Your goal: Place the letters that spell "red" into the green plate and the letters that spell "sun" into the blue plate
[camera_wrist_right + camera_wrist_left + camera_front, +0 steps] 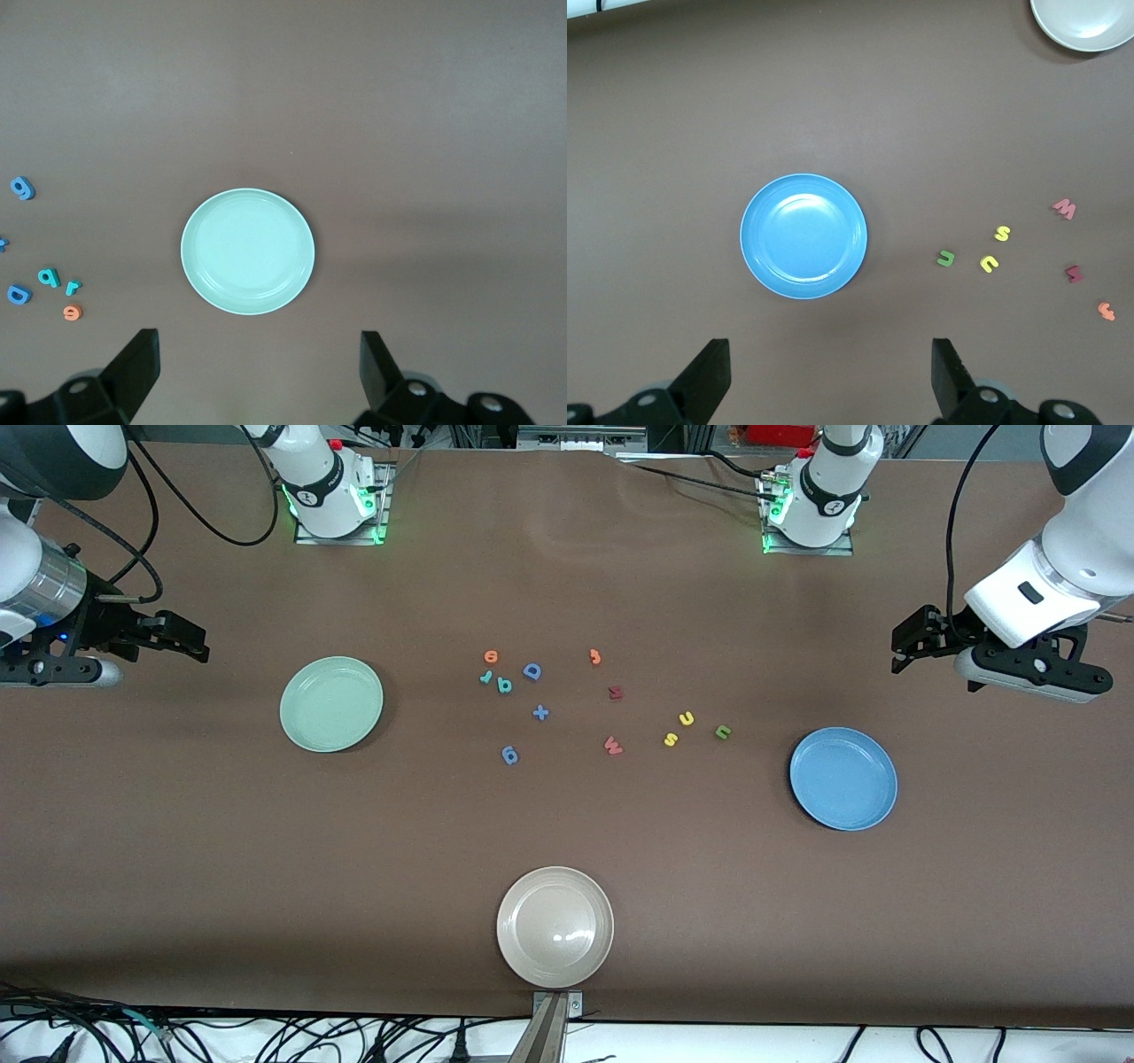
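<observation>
The orange "e" (491, 657), teal "r" (485, 677) and teal "d" (504, 685) lie together mid-table, apart from the green plate (330, 704). The yellow "u" (686, 718), yellow "s" (671, 739) and green "n" (723, 732) lie between the middle and the blue plate (843, 778). Both plates hold nothing. My left gripper (911, 642) hangs open over bare table at the left arm's end, with the blue plate (803, 235) ahead of it. My right gripper (182, 638) hangs open at the right arm's end, facing the green plate (248, 251).
A beige plate (555, 926) sits near the table's front edge. Other letters lie among the task ones: a blue "D" (532, 671), a blue plus (540, 712), a blue "g" (509, 755), an orange "J" (595, 657), a reddish "M" (616, 692) and "W" (612, 745).
</observation>
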